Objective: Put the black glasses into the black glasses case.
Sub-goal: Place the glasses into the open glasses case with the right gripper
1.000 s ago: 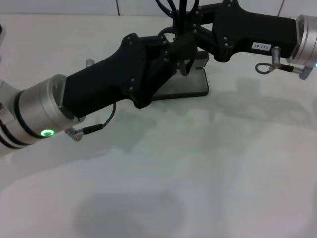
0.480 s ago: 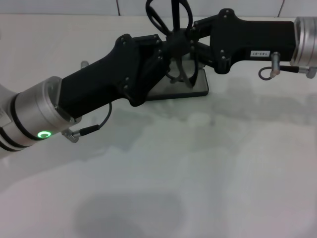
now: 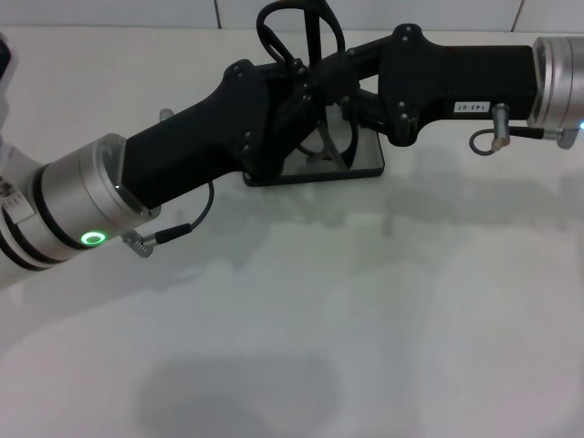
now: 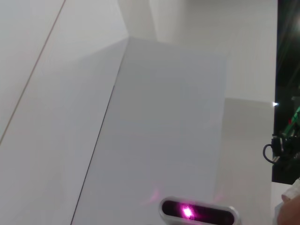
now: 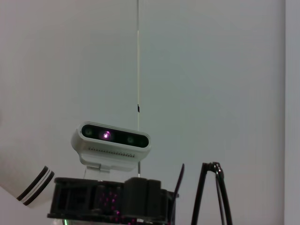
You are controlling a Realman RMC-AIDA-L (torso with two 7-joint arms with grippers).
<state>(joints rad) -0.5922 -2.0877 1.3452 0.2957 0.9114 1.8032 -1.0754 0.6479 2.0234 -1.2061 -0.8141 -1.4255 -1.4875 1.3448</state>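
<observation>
The black glasses are raised above the bench at about 12 o'clock in the head view, one round rim standing up over the two arms, the other hanging below, and their slender temple arms hanging down toward the case. They sit right where the two grippers meet: the left gripper comes in from 8 o'clock and the right gripper from 2 o'clock, both pressed close around the frame's middle. Which of them actually has the frame clamped cannot be told, since the black bodies hide the fingers and the contact points. Directly beneath, the black glasses case lies flat on the bench with its grey lining facing up, largely covered by the left arm; the tips of the temple arms reach down just over its lining, though whether they touch it is unclear. In the right wrist view, one thin black temple arm and part of the frame rise against a pale wall, beside the left arm's wrist camera.
</observation>
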